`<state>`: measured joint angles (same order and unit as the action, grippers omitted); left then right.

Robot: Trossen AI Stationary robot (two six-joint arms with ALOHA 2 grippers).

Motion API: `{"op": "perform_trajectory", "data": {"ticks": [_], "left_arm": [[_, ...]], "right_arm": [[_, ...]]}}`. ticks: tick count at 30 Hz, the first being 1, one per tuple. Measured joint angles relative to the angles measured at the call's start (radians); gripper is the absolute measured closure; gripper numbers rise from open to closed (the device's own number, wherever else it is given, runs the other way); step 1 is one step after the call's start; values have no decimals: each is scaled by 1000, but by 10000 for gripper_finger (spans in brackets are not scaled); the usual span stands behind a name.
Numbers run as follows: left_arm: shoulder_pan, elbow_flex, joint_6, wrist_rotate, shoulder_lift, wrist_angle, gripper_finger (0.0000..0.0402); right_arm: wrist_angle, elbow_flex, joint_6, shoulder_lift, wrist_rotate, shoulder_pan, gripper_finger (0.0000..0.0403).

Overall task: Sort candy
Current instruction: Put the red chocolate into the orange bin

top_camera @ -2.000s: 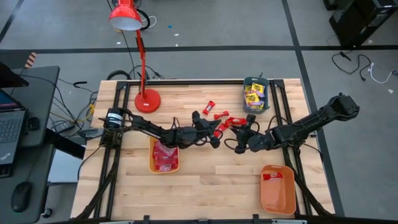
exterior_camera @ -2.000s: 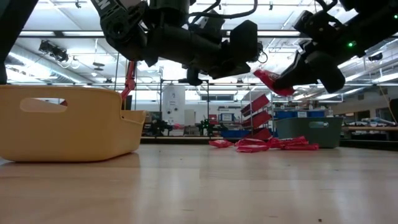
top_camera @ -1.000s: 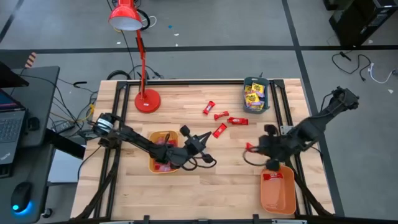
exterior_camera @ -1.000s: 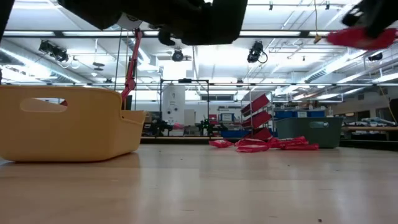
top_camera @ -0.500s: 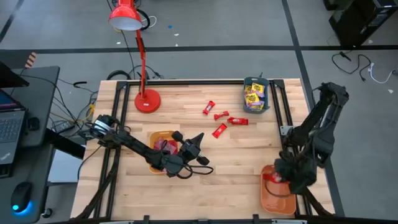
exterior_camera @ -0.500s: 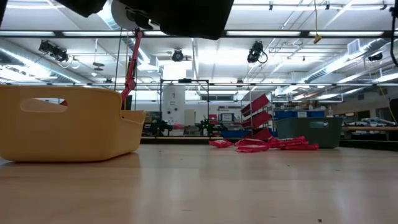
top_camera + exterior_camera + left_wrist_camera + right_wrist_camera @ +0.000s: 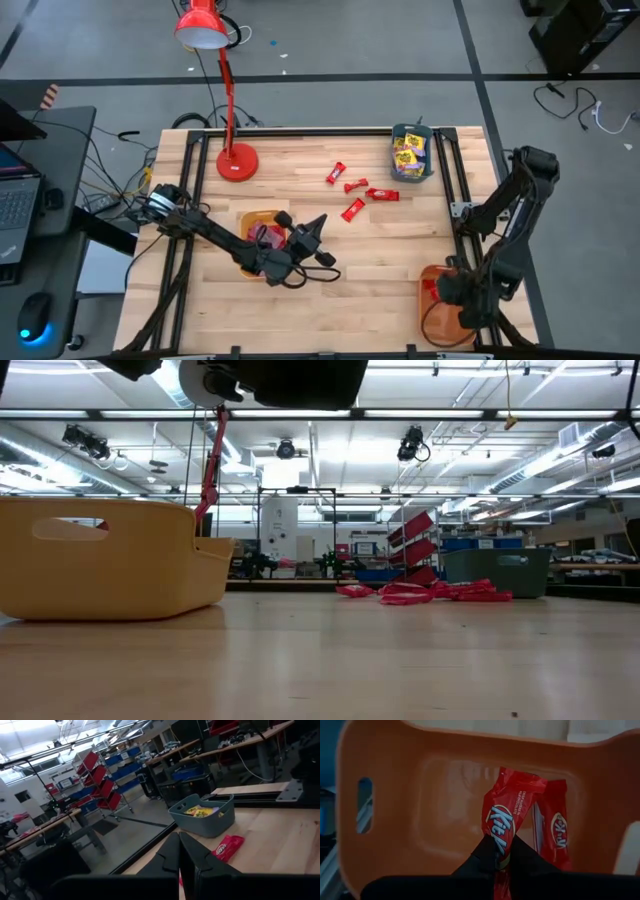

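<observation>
Now the right gripper (image 7: 496, 854) hangs inside the orange tray (image 7: 395, 820), its fingers pinched on the lower end of a red candy bar (image 7: 507, 817). Just beside that bar, a second red bar (image 7: 554, 837) lies on the tray floor. The left gripper (image 7: 179, 854) has its fingers pressed together with nothing between them; past its tips sit one red wrapper (image 7: 228, 847) and, farther off, a grey bin (image 7: 202, 817) of yellow candy (image 7: 199, 811).
</observation>
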<state>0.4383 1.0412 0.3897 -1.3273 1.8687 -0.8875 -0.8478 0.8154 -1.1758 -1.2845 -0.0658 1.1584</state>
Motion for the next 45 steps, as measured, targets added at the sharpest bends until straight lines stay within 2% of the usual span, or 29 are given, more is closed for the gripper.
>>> {"op": "perform_trajectory", "data": {"ticks": [9, 19, 30, 38, 45], "left_arm": [[2, 0, 0, 0, 0, 0, 401], [2, 0, 0, 0, 0, 2, 401], [3, 0, 0, 0, 0, 3, 401], [3, 0, -1, 0, 0, 3, 401], [3, 0, 5, 0, 0, 0, 401]], "right_arm": [[42, 0, 28, -130, 1, 0, 378], [53, 0, 27, -204, 3, 0, 357], [35, 0, -33, -197, -22, -1, 327], [18, 0, -67, -190, -9, -1, 288], [0, 1, -128, -76, -5, -9, 277]]}}
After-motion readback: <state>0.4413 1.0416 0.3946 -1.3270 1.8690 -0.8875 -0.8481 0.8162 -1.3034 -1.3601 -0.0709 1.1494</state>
